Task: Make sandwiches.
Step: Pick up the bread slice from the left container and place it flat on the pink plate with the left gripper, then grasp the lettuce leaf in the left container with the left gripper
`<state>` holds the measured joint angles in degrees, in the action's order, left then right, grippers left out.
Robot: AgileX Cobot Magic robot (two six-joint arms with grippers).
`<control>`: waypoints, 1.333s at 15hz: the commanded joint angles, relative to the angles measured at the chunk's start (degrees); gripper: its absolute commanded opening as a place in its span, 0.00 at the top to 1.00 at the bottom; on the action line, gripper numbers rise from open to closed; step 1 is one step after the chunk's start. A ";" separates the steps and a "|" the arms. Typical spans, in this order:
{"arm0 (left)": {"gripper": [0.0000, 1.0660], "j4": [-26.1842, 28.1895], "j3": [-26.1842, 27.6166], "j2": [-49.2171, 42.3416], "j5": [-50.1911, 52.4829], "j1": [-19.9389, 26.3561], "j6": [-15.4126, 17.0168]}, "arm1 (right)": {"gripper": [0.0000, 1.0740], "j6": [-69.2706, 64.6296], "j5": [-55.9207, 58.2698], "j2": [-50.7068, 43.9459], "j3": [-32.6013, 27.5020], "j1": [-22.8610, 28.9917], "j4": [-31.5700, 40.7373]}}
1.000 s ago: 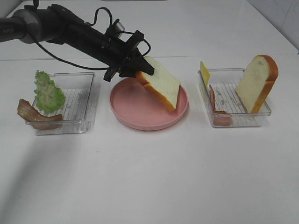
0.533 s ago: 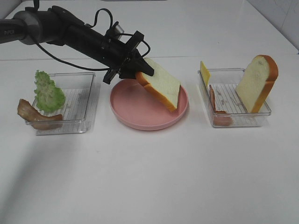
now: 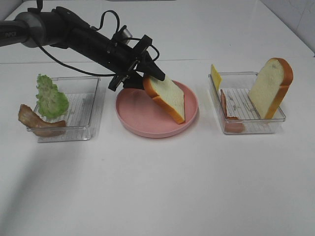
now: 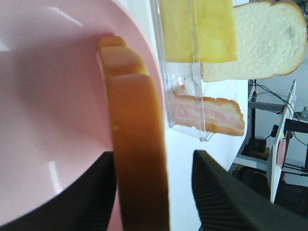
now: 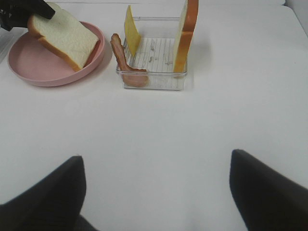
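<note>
Here, from the high camera, the left gripper [image 3: 147,73] is seen over the far rim of the pink plate [image 3: 142,123]. A bread slice [image 3: 170,96] is tilted beneath it, its lower edge resting on the plate. Lettuce [image 3: 50,98] and bacon [image 3: 37,123] are kept at the left tray [image 3: 83,105]. A second bread slice [image 3: 270,86], cheese [image 3: 215,76] and ham [image 3: 229,118] are stood in the right tray [image 3: 246,125].

In the left wrist view, the slice's orange crust is shown between the jaws, which are parted, with a bare gap on one side.

In the right wrist view, the right gripper [image 5: 156,163] is seen spread wide with nothing in it, over bare table, well apart from the food.

The slice is judged to be mid-release. The jaws are best opened fully and lifted clear without dragging the crust, so that the slice can be laid flat as the base.
</note>
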<state>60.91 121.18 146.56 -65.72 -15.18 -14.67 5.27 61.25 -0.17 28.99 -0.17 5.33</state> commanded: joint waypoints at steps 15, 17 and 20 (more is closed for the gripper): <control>0.28 -36.96 12.09 -5.90 -4.30 -5.56 12.03 | 0.27 0.29 -0.52 -0.69 -0.17 -0.34 0.29; 0.28 -40.97 15.30 -5.90 -5.04 -6.76 14.15 | 0.27 0.29 -0.52 -0.69 -0.17 -0.34 0.29; 0.28 -42.86 20.97 -6.13 -8.08 -6.53 16.44 | 0.27 0.29 -0.52 -0.69 -0.17 -0.34 0.29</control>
<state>18.28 141.41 140.95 -69.50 -21.66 0.97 5.27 61.25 -0.17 28.99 -0.17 5.33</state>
